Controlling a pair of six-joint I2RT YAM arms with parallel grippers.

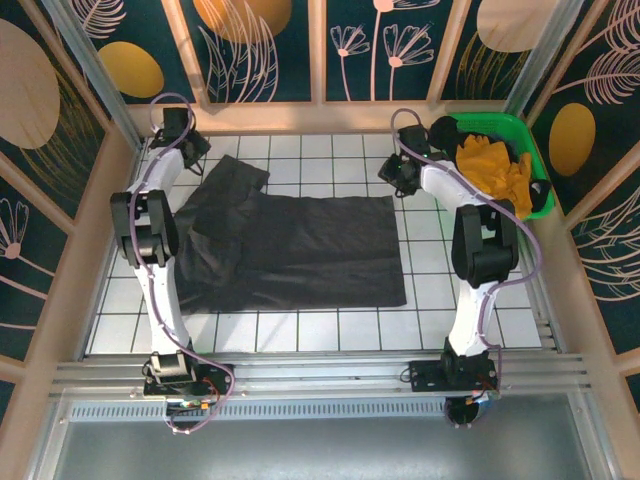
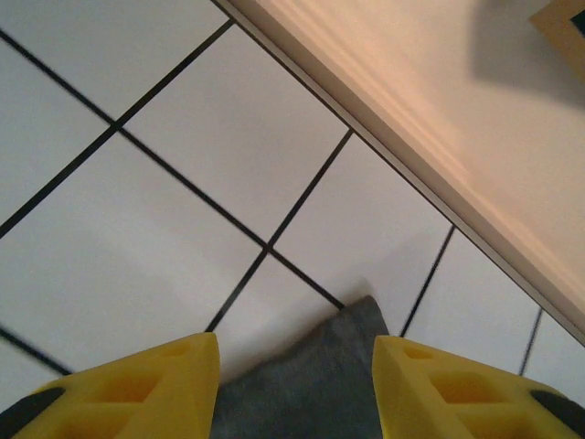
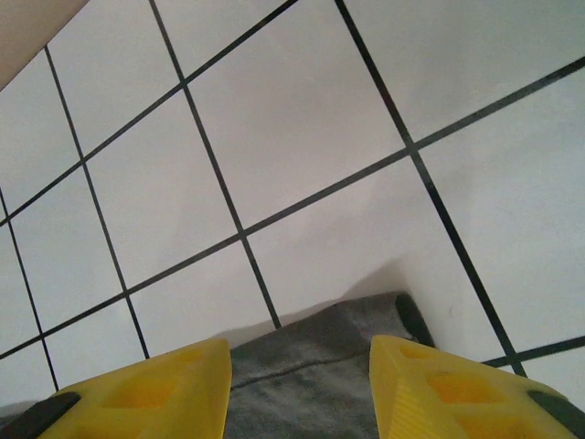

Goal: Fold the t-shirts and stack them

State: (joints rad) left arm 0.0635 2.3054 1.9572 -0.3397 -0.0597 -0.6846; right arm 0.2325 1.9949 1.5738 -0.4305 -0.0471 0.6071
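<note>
A large dark charcoal t-shirt [image 1: 300, 250] lies spread flat on the white tiled table, one sleeve [image 1: 235, 178] reaching toward the far left. My left gripper [image 1: 198, 158] hovers at that far-left end. In the left wrist view its yellow fingers [image 2: 146, 389] stand apart, with a grey corner of the t-shirt [image 2: 320, 393] lying on the tiles between them; the left gripper [image 2: 295, 346] is open. My right gripper [image 1: 393, 180] is over the shirt's far right corner. Its fingers [image 3: 457, 389] also stand apart around the t-shirt's hemmed corner [image 3: 311, 393], so the right gripper [image 3: 300, 346] is open.
A green plastic bin [image 1: 500, 121] stands at the far right corner, holding bunched orange-yellow cloth [image 1: 490, 165] and something dark. A wooden wall base [image 2: 439, 110] runs close beyond the left gripper. Bare tiles [image 1: 440, 300] lie to the right of the shirt.
</note>
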